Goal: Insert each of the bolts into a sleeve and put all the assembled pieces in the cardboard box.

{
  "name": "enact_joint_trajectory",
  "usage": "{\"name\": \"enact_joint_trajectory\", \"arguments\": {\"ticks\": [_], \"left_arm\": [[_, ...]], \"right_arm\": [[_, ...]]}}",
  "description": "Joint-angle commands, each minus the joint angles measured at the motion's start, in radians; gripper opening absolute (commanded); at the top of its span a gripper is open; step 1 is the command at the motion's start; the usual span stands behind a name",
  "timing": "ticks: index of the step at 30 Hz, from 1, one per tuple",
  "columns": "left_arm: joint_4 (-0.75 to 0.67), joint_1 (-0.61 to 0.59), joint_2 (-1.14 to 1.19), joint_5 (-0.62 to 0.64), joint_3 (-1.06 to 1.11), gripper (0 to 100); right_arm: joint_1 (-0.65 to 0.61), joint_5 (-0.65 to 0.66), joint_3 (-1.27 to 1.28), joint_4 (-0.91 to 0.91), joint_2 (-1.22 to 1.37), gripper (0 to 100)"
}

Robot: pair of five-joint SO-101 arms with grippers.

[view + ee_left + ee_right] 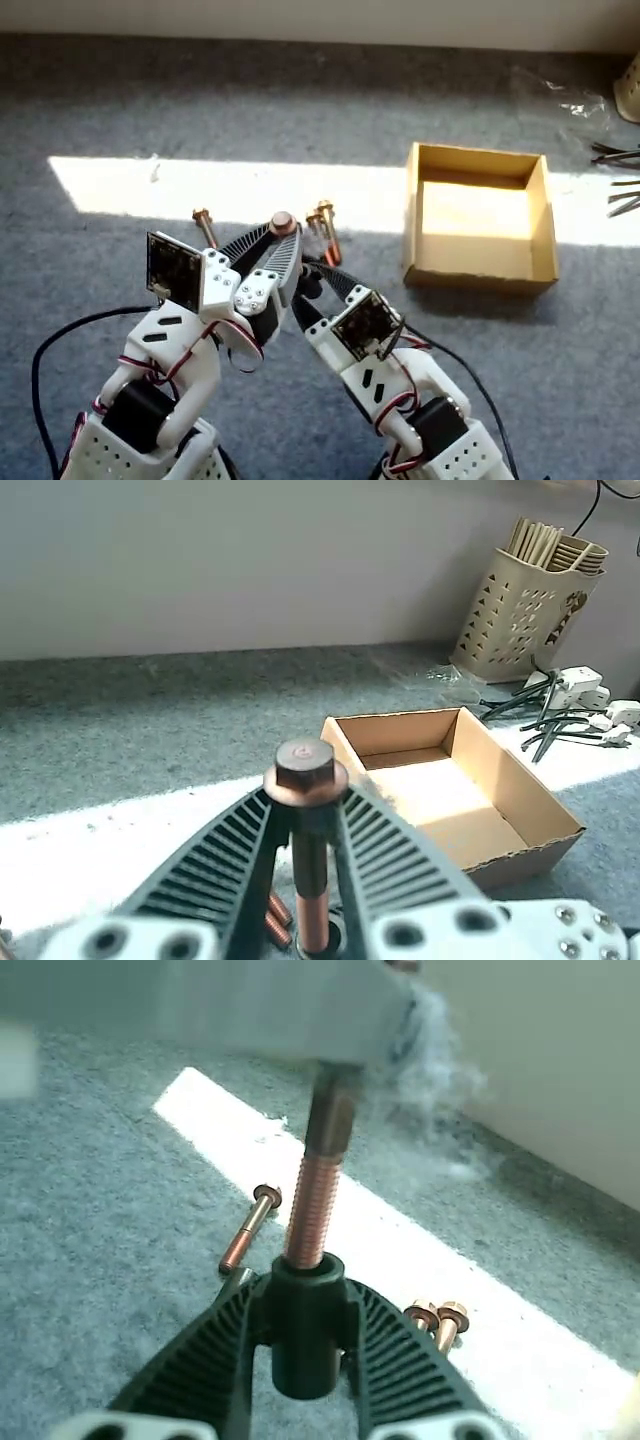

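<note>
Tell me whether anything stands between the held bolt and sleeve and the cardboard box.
Only two loose bolts lie flat on the carpet between the held bolt and sleeve and the cardboard box; lifted over them, the pair should probably pass.

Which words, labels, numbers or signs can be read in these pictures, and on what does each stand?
None can be read.
The cardboard box shows plain walls.
Any mark on the head of the bolt in the left gripper is too blurred to read.
</note>
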Motion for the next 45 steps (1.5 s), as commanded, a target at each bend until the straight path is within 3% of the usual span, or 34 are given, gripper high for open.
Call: {"name": "enact_joint_trajectory", "arguments": {"ticks": [1, 17, 28, 45], "left_arm": [[-0.035, 0.016, -0.004, -0.011, 0.007, 1], [-0.037, 0.016, -0.004, -0.006, 0.012, 1], [-0.032, 0.013, -0.005, -0.006, 0.013, 1], [-0.035, 0.021, -0.005, -0.009, 0.048, 1]], "right_arm": [[-0.008, 0.009, 0.117, -0.021, -0.015, 0.5], [-0.036, 0.002, 0.117, -0.077, -0.015, 0.5], [0.005, -0.160, 0.110, -0.124, -0.015, 0.5], [0.007, -0.175, 0.110, -0.124, -0.015, 0.5]]}}
